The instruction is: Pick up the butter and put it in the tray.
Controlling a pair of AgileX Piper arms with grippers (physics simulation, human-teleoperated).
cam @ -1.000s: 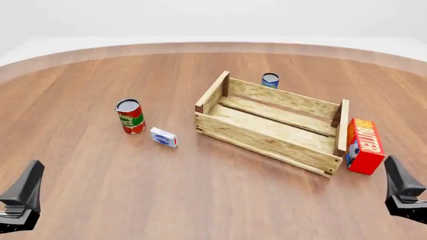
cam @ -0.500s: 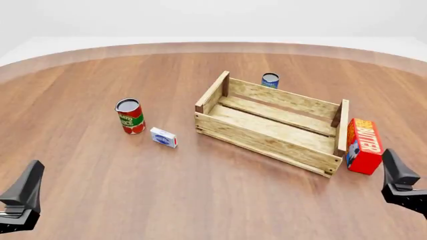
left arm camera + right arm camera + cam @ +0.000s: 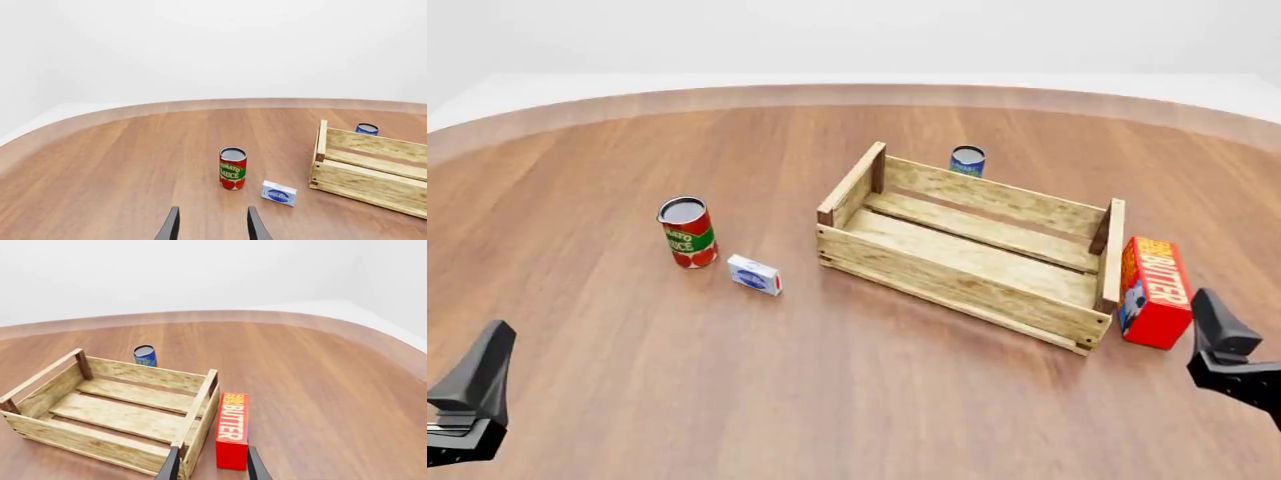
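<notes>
Seen from the front, the butter (image 3: 1156, 291), a red carton with an orange-yellow face and white lettering, stands on the wooden table (image 3: 827, 400) just beside the right end of the tray (image 3: 972, 246), a pale slatted crate with darker corner posts that sits at an angle near the middle of the table. The right gripper (image 3: 1228, 362) hangs at the frame's lower right, near the carton and on its near side, not touching it; the left gripper (image 3: 467, 398) sits at the lower left corner, well apart from everything. From this angle neither gripper's finger spacing can be read. A red tomato sauce can (image 3: 686, 232) stands upright to the left of the crate with a small white-blue box (image 3: 754, 274) just beside it, and a blue can (image 3: 966, 160) stands behind the crate's far wall. In the left wrist view, the left gripper (image 3: 212, 230) shows two dark fingers spread apart with nothing between them, pointing toward the tomato sauce can (image 3: 232, 168), the small box (image 3: 279, 193) and one end of the crate (image 3: 363, 170). In the right wrist view, the right gripper (image 3: 211, 466) also has its fingers parted and holds nothing; the butter (image 3: 233, 430) stands just ahead of them, close against the crate's (image 3: 100, 415) end wall, with the blue can (image 3: 145, 355) beyond the crate.
</notes>
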